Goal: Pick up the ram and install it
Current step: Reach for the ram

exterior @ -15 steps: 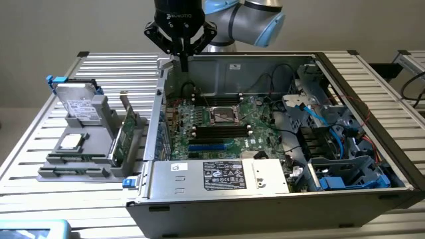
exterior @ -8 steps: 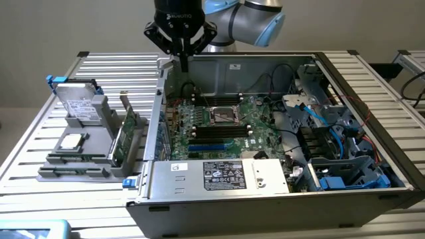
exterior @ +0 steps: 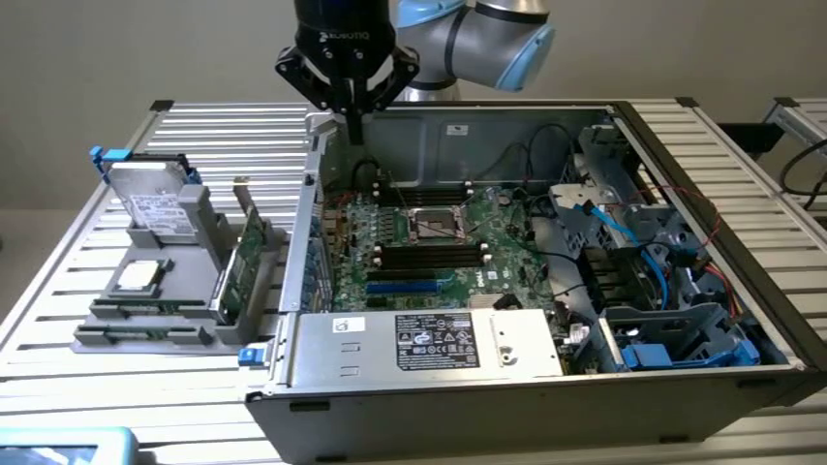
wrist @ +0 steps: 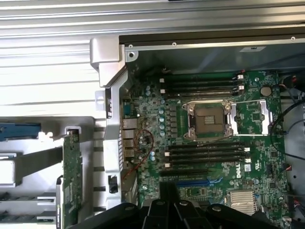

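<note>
The pincer (exterior: 349, 124) hangs pinched shut and empty above the case (exterior: 517, 392) corner, and it ought to spread and square up along the ram (exterior: 229, 284) in the rack (exterior: 142, 339) alongside.

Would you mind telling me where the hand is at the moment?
In the exterior view the hand hangs at the far corner of the open computer case, on that view's left, above the motherboard.
</note>
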### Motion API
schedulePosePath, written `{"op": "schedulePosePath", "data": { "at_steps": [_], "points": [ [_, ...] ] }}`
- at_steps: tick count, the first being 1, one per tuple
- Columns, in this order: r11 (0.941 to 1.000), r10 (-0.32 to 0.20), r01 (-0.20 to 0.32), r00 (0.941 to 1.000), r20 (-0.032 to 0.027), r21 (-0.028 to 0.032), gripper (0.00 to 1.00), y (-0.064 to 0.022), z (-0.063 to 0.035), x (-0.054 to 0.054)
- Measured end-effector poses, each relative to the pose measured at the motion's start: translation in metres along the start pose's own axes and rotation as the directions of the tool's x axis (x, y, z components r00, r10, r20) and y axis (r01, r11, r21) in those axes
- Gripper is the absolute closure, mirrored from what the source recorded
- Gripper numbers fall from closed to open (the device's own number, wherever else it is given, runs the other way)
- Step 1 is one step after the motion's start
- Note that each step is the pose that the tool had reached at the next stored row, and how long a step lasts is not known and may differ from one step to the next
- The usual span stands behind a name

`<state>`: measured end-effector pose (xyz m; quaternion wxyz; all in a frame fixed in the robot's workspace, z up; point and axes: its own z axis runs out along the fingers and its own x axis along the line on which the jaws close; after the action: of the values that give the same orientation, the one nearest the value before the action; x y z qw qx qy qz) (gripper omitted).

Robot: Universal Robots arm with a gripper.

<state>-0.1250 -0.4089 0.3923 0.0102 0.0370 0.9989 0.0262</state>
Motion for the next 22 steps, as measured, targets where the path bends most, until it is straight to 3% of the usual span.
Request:
{"op": "schedulePosePath", "data": {
  "at_steps": [9,22],
  "points": [
    [1.0,0.001,-0.001,1.0,-0.0017,-0.0008,0.89,-0.0097,-0.0007,0.011],
    [1.0,0.001,-0.001,1.0,-0.0017,-0.0015,0.89,-0.0147,-0.0019,0.062]
  ]
}}
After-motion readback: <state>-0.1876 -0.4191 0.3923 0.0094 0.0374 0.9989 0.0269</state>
